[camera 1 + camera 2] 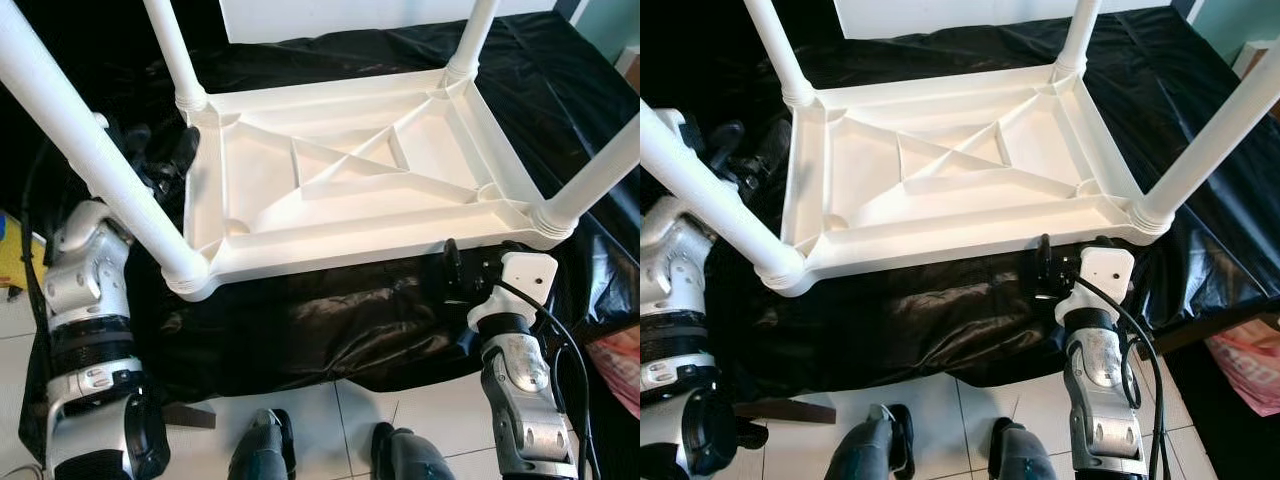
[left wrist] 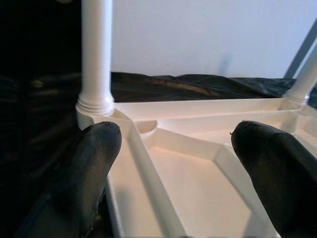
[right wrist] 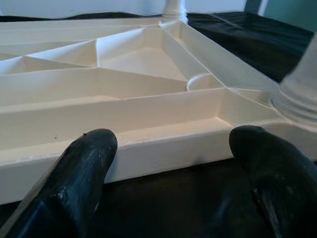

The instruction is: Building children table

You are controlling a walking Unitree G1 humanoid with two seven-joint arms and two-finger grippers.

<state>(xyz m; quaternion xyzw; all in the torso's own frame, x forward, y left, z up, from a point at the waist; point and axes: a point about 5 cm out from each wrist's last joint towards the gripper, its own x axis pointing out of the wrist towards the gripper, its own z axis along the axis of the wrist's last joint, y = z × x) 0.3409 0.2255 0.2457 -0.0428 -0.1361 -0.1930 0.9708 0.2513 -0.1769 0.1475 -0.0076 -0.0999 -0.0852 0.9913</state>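
A white plastic children's table [image 1: 330, 255] lies upside down on a black sheet, its ribbed underside facing up. Four white legs stand in its corners: near left [image 1: 90, 150], far left [image 1: 175, 50], far right [image 1: 470, 35], near right [image 1: 600, 170]. My left gripper [image 1: 160, 150] is open at the table's left short rim, close to the far left leg [image 2: 96, 59]; the rim runs below its fingers [image 2: 89, 163]. My right gripper [image 1: 462, 268] is open just before the near long rim [image 3: 163, 144], beside the near right leg, and holds nothing.
The black plastic sheet [image 1: 330, 320] covers the low surface under the table and hangs over its front. Pale floor tiles [image 1: 330, 420] and my two feet lie below. A pink bag [image 1: 620, 365] sits at the right, a yellow object [image 1: 12, 255] at the left.
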